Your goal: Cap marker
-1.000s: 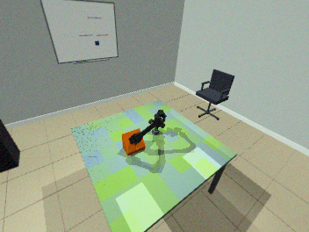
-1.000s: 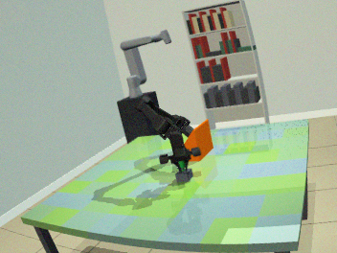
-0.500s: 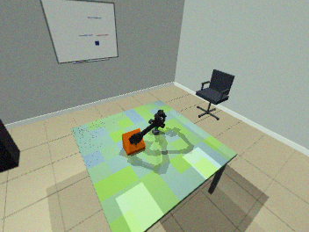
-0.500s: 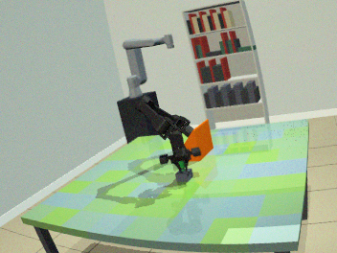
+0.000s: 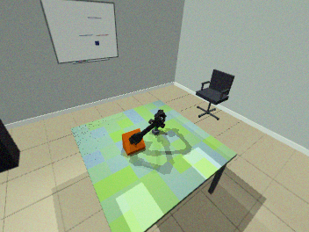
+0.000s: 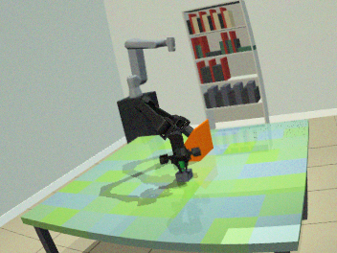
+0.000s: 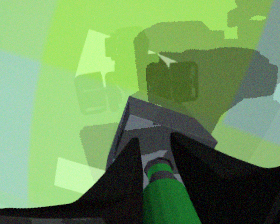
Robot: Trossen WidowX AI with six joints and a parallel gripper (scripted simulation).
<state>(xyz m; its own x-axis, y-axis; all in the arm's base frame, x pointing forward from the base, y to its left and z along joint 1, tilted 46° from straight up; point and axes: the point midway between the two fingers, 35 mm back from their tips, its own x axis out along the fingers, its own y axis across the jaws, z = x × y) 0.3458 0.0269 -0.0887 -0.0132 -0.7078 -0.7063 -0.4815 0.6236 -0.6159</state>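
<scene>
My gripper (image 7: 154, 141) (image 6: 181, 164) (image 5: 157, 129) points straight down and is shut on the green cap (image 7: 165, 205) (image 6: 182, 165). The cap stands upright directly over the dark grey holder block (image 7: 149, 123) (image 6: 185, 175), in line with it. A short green and dark grey piece of the marker (image 7: 154, 160) shows between the cap's lower end and the block. The rest of the marker is hidden by the cap and fingers. In the top view the block and cap are too small to tell apart under the gripper.
The arm's orange base (image 5: 132, 143) (image 6: 201, 141) stands close behind the holder block. A black cabinet (image 6: 136, 117) with a grey arm on it stands beyond the table's far corner. An office chair (image 5: 215, 91) and a bookshelf (image 6: 225, 59) stand off the table.
</scene>
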